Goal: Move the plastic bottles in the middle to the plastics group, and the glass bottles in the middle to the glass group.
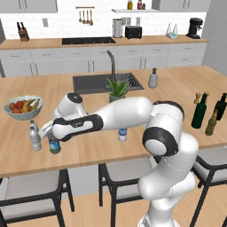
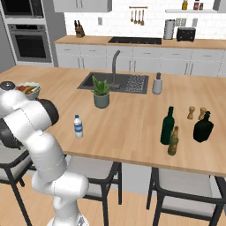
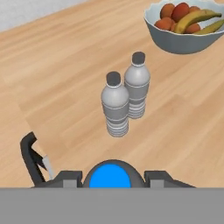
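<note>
At the counter's left end sits the fruit bowl [image 1: 23, 107], then a clear grey-label bottle [image 1: 35, 136]. Just beside it the gripper [image 1: 52, 133] is clamped around the blue-capped bottle [image 1: 54, 144], which stands upright on the wood. Mid-counter stands the blue-capped white bottle [image 1: 123, 134] before the potted plant [image 1: 118, 89]. Far right, the tall green bottle [image 1: 200, 111] stands near the olive-brown bottle [image 1: 212, 123] and blackish bottle [image 1: 220, 106].
</note>
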